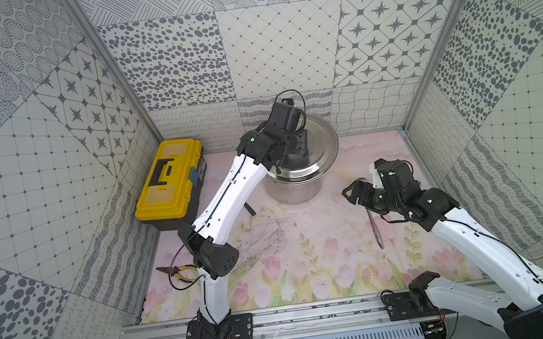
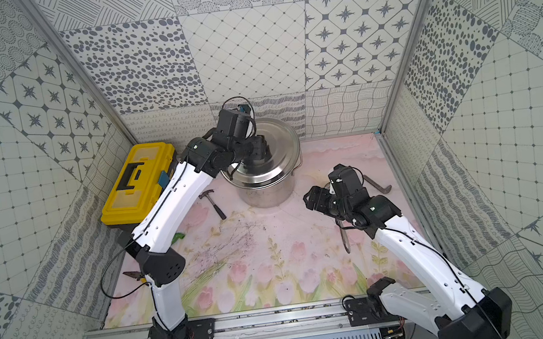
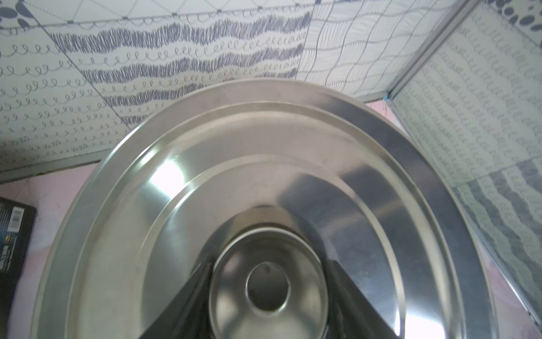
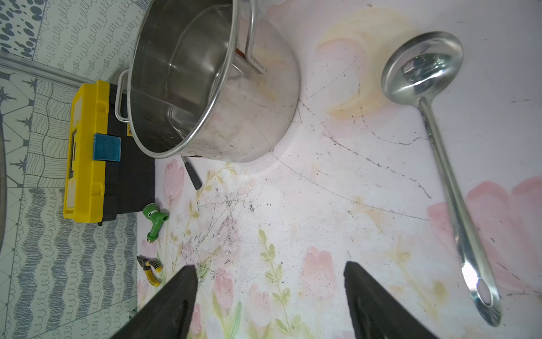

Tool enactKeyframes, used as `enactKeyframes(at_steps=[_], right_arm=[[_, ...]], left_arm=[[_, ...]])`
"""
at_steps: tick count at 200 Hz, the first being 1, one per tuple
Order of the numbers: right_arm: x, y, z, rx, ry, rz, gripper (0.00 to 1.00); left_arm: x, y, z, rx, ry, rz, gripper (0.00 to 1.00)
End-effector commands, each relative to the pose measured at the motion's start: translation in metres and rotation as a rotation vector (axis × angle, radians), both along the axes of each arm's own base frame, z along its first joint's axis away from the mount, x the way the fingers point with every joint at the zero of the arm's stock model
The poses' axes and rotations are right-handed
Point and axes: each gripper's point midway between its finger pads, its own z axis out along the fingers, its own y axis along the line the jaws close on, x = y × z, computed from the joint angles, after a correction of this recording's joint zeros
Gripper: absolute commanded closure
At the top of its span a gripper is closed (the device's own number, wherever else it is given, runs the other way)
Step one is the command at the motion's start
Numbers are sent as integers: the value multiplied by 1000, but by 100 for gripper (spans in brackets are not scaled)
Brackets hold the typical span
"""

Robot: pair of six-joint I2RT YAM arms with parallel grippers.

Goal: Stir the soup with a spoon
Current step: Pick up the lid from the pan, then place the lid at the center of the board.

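Note:
The steel pot (image 1: 292, 189) stands at the back of the mat. Its inside (image 4: 181, 79) is bare metal with no liquid showing. My left gripper (image 1: 297, 147) (image 3: 268, 264) is shut on the knob (image 3: 268, 290) of the round steel lid (image 1: 316, 143) (image 2: 279, 155), which it holds tilted above the pot. The spoon, a steel ladle (image 4: 440, 164), lies flat on the mat right of the pot. In both top views only its handle (image 1: 376, 231) (image 2: 344, 239) shows under the right arm. My right gripper (image 1: 351, 192) (image 4: 269, 264) hovers open over the mat beside the ladle, nothing between its fingers.
A yellow toolbox (image 1: 168, 180) sits at the back left. A black-handled hammer (image 2: 212, 203) lies between it and the pot. A green hose nozzle (image 4: 154, 220) and yellow pliers (image 1: 176, 272) lie along the left side. A grey hooked tool (image 2: 377, 186) lies behind the right arm.

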Motion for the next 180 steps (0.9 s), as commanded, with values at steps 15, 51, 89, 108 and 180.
enactKeyframes(at_steps=[15,51,89,108,180], right_arm=[[-8,-31,26,-76,-101,-91,14],[-18,-45,46,-90,-162,-123,15],[-23,-38,57,-47,-157,-94,15],[-26,-33,58,-25,-142,-71,15],[-37,-37,57,-5,-117,-88,16]], left_arm=[[-93,36,-9,-7,-5,70,100],[-172,58,-74,-5,92,108,100],[-214,51,-155,-26,187,94,100],[-218,32,-185,-24,213,52,100],[-202,-30,-238,-6,208,-71,100]])
